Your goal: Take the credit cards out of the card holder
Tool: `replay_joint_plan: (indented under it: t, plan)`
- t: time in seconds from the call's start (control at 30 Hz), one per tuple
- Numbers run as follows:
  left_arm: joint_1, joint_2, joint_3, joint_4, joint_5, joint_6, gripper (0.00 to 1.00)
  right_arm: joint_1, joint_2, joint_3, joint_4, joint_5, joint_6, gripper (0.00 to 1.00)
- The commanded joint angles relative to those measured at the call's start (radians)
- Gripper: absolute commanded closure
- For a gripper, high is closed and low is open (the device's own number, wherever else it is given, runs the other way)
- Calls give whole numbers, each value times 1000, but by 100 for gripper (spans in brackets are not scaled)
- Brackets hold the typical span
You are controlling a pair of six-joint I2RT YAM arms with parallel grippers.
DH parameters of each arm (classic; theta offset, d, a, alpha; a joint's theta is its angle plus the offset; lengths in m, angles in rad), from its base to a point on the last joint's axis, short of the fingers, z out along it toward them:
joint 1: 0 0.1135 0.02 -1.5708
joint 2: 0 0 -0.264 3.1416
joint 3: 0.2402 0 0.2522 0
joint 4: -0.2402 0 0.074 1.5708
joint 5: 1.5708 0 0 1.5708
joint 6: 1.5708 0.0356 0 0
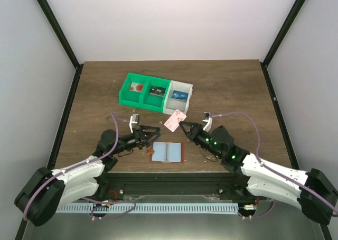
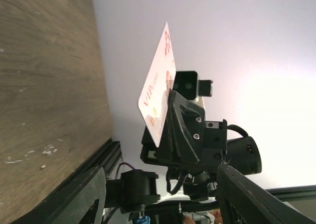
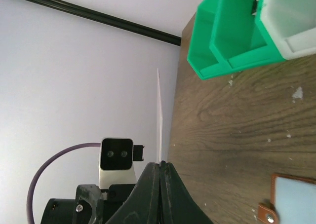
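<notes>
The reddish-brown card holder [image 1: 166, 151] lies open and flat on the table, its pale grey-blue inside facing up. My right gripper [image 1: 184, 126] is shut on the pale whitish-pink credit card [image 1: 176, 121] and holds it in the air above and behind the holder. The right wrist view shows that card edge-on [image 3: 160, 110] between the shut fingers [image 3: 161, 166]. My left gripper [image 1: 155, 136] is open and empty just left of the holder. Its view faces the pink card [image 2: 158, 93]. A blue card [image 1: 179, 96] lies in the bin's white compartment.
A green-and-white three-compartment bin [image 1: 138, 98] stands behind the holder, also in the right wrist view [image 3: 217, 41]. Its green compartments hold a reddish item and a dark item. A corner of the holder [image 3: 291, 197] shows at the right wrist view's lower right.
</notes>
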Motion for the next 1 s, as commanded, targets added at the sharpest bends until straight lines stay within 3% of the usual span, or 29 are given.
replay_joint_plan:
  t: [0.0, 0.4, 0.6, 0.83, 0.97]
  plan:
    - [-6, 52, -11, 260, 22, -116, 38, 7, 61, 72, 78, 6, 28, 99]
    - [-8, 183, -9, 360, 8, -129, 50, 8, 164, 87, 169, -57, 66, 100]
    - [-8, 242, 4, 403, -8, -130, 68, 8, 178, 83, 174, -60, 69, 100]
    - [-9, 374, -10, 621, -13, -189, 73, 9, 179, 76, 183, -63, 71, 100]
    - [-9, 456, -23, 749, -16, -227, 82, 8, 180, 73, 180, -74, 64, 100]
